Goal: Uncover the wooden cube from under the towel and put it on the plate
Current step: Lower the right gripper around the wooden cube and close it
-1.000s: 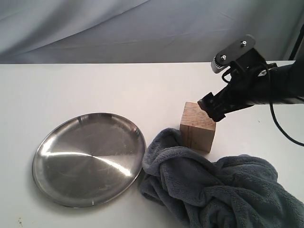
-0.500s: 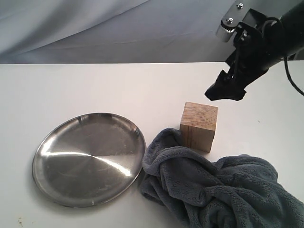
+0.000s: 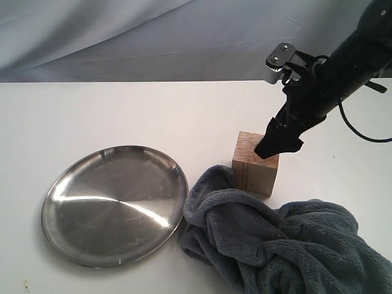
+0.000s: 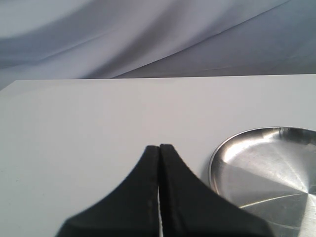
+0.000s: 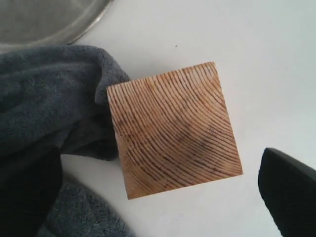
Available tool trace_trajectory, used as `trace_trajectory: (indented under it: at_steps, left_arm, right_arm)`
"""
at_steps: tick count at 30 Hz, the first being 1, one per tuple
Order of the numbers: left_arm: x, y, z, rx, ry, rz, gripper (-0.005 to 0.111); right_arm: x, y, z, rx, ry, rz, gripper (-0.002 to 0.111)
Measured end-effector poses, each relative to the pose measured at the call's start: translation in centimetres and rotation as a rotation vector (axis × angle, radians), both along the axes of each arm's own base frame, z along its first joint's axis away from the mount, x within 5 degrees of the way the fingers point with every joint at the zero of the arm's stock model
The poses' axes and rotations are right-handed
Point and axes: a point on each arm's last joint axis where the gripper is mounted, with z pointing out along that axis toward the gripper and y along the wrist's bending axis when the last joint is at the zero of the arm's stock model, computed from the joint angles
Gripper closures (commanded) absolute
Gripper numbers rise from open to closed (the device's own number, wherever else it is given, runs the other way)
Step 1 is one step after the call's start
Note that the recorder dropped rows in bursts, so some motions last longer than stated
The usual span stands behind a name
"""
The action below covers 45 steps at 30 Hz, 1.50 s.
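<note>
Jaws spread wide, the right gripper (image 3: 277, 139) hangs right over the wooden cube (image 3: 252, 168), which stands on the table (image 3: 122, 110) beside the towel (image 3: 275, 245), outside the plate (image 3: 73, 184) farther off. The left gripper (image 4: 159, 150) is closed.

Robot lab test setup: white tabletop (image 3: 92, 110), draped grey fabric backdrop (image 3: 153, 43), cabled black robot arm (image 3: 361, 55).

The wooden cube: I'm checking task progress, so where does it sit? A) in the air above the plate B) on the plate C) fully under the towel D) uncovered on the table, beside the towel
D: the wooden cube stands bare on the table next to the towel, and the plate holds nothing.
</note>
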Motion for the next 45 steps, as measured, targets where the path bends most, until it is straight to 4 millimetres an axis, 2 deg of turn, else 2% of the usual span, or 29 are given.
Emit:
trace_trajectory:
  at_steps: [8, 14, 23, 26, 29, 32, 34, 41, 45]
  left_arm:
    - [0.0, 0.0, 0.0, 0.0, 0.0, 0.0, 0.107]
    - [0.0, 0.0, 0.0, 0.0, 0.0, 0.0, 0.107]
    - [0.0, 0.0, 0.0, 0.0, 0.0, 0.0, 0.107]
    - [0.0, 0.0, 0.0, 0.0, 0.0, 0.0, 0.107]
    - [0.0, 0.0, 0.0, 0.0, 0.0, 0.0, 0.107]
    - [0.0, 0.0, 0.0, 0.0, 0.0, 0.0, 0.107]
    - [0.0, 0.0, 0.0, 0.0, 0.0, 0.0, 0.107]
    - [0.0, 0.0, 0.0, 0.0, 0.0, 0.0, 0.107]
    - [0.0, 0.0, 0.0, 0.0, 0.0, 0.0, 0.107]
  right_arm:
    - [0.4, 0.1, 0.2, 0.013, -0.041, -0.017, 0.004]
    - [0.6, 0.2, 0.0, -0.059, -0.125, 0.083, 0.004]
    - [-0.1, 3.5, -0.1, -0.163, -0.228, 0.247, 0.004]
    - [0.1, 3.7, -0.1, -0.167, -0.252, 0.235, 0.004]
    - [0.4, 3.8, -0.7, -0.168, -0.244, 0.216, 0.004]
    - [0.9, 3.9, -3.2, -0.186, -0.185, 0.217, 0.004]
    - [1.3, 4.0, -3.9, -0.189, -0.188, 0.204, 0.004]
    - [1.3, 3.9, -3.9, -0.192, -0.172, 0.157, 0.004]
    - [1.4, 3.9, -5.2, -0.198, -0.127, 0.13, 0.004]
